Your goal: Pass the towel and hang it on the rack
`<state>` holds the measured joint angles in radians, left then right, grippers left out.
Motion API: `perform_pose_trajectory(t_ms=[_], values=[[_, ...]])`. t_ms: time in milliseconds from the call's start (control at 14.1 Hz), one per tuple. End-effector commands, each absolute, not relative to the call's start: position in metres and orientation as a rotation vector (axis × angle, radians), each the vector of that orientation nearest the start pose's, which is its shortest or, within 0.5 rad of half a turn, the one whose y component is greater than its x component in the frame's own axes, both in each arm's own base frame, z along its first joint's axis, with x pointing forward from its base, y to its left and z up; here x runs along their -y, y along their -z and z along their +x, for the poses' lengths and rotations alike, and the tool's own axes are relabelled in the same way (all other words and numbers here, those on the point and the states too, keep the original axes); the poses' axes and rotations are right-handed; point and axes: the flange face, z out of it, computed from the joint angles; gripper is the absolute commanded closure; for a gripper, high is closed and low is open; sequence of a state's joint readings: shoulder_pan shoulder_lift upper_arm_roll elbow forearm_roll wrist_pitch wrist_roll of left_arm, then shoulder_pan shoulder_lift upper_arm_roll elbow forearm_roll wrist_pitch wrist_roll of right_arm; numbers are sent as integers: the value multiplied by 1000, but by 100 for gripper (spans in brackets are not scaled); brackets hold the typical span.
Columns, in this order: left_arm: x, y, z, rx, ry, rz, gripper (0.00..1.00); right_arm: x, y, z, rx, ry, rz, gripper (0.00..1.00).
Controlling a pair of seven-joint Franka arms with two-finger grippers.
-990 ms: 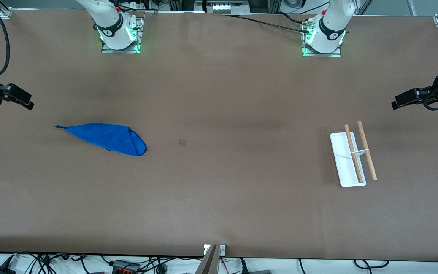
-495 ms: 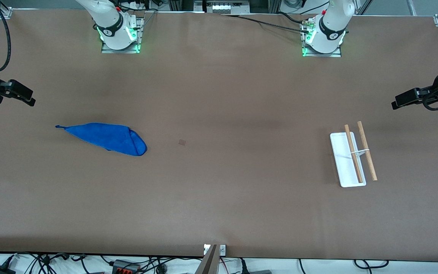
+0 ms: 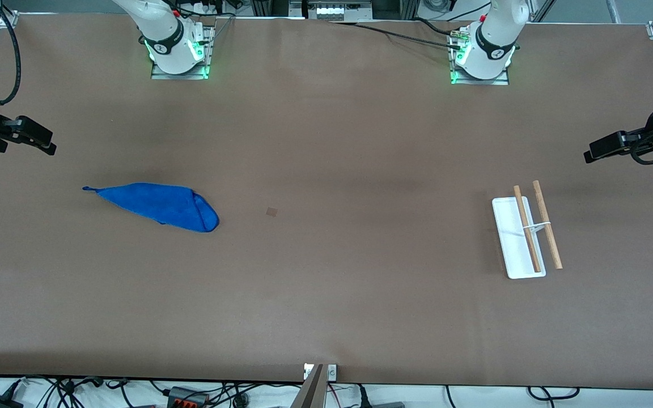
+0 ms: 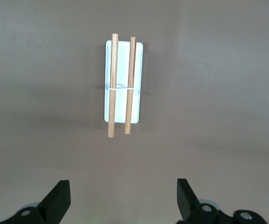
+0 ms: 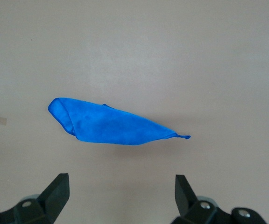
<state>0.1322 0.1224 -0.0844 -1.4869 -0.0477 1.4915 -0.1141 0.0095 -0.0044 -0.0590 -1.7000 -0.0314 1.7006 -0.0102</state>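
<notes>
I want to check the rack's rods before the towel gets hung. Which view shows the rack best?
The left wrist view: the rack sits central, both rods and the bracket clear. The front view shows it small; the right wrist view lacks it.

The small royal-blue towel [image 3: 156,205] is soft cloth with a fuzzy, matt nap and a stitched edge. The rack's white rectangular tray base [image 3: 509,238] looks like smooth plastic with a faint sheen, and its two light-brown rods [image 3: 546,224] are plain, unvarnished wood. The broad brown table top [image 3: 326,283] is matt and even, like paper or thin board. Both grippers' black fingers [image 5: 57,189] [image 4: 60,198] look like dull, hard plastic.
</notes>
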Motion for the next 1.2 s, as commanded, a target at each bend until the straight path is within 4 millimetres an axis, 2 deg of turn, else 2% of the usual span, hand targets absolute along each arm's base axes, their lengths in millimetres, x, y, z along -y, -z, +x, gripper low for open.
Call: perform_pose_trajectory(t_ms=[0, 283, 424, 566, 637, 849, 1132], values=[[-27, -592, 582, 269, -195, -3197, 0, 30, -555, 571, -25, -61, -3182, 0], [-27, -592, 582, 269, -195, -3197, 0, 45, -490, 590, -59, -248, -3181, 0], [-28, -592, 581, 272, -195, -3197, 0, 76, -456, 593, -136, -344, -3166, 0], [-28, -592, 581, 272, -195, -3197, 0, 107, -421, 594, -104, -443, -3138, 0], [-28, -592, 581, 272, -195, -3197, 0, 121, -402, 595, -26, -480, -3118, 0], [-28, -592, 581, 272, -195, -3198, 0, 146, -357, 596, 302, -551, -3028, 0], [-33, -591, 581, 295, -199, -3217, 0, 166, -307, 592, 748, -607, -2834, 0]])
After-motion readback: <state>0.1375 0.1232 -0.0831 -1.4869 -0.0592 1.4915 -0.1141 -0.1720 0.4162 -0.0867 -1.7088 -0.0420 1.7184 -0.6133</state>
